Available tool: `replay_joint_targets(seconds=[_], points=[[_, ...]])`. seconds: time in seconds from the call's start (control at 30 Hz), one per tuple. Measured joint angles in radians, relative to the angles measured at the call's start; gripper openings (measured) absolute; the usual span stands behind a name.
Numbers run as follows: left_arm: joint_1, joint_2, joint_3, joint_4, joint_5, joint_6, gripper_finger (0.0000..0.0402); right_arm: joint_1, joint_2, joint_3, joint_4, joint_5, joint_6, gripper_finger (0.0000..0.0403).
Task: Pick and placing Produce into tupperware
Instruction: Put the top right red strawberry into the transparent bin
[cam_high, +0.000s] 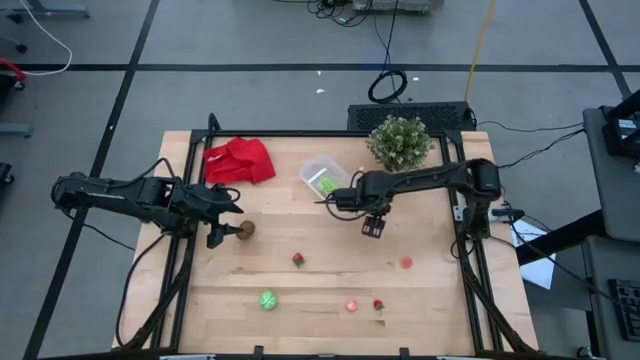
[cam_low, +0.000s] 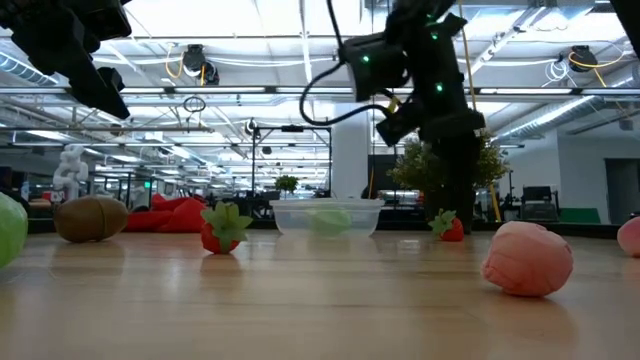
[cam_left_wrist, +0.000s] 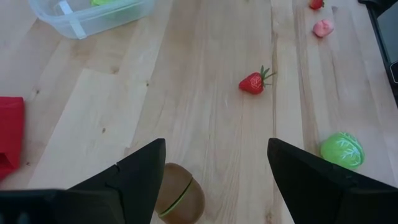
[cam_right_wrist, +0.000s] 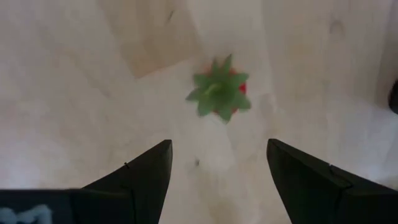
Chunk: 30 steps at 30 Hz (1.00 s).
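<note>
The clear tupperware (cam_high: 314, 170) (cam_low: 327, 217) (cam_left_wrist: 93, 18) stands on the table's far middle with a green piece (cam_high: 326, 184) inside. A brown piece with a green seam (cam_high: 246, 229) (cam_low: 90, 218) (cam_left_wrist: 180, 199) lies on the table's left. My left gripper (cam_high: 222, 228) (cam_left_wrist: 217, 152) is open and hovers above it; the low view shows the fingers well clear of it. My right gripper (cam_high: 373, 228) (cam_low: 395, 125) (cam_right_wrist: 217, 152) is open, raised and pointing down, near the tupperware. Below it a red piece with a green leafy top (cam_right_wrist: 219, 90) lies on the wood.
On the table also lie a strawberry (cam_high: 298, 260) (cam_left_wrist: 254, 82), a green round piece (cam_high: 268, 300) (cam_left_wrist: 342, 149), and pink and red pieces (cam_high: 352, 305) (cam_high: 378, 305) (cam_high: 405, 263). A red cloth (cam_high: 240, 160) and a bushy potted plant (cam_high: 400, 142) sit at the far edge.
</note>
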Motion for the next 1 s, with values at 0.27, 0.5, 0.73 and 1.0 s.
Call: replay_joint_targets(seconds=[0.27,0.5,0.73,1.0], points=[[0.000,0.000,0.000,0.026,0.000,-0.008,0.0285,-0.087,-0.147,-0.189,0.248,0.003,-0.039,0.0254],[0.000,0.000,0.000,0.051,0.000,-0.002,0.0285,-0.133,-0.222,-0.300,0.305,-0.003,-0.065,0.0254],[0.000,0.000,0.000,0.058,0.000,-0.002,0.0285,-0.137,-0.229,-0.310,0.377,-0.004,-0.177,0.0254],[0.000,0.000,0.000,0.058,0.000,-0.003,0.0285,-0.138,-0.229,-0.310,0.398,-0.005,-0.286,0.0254]])
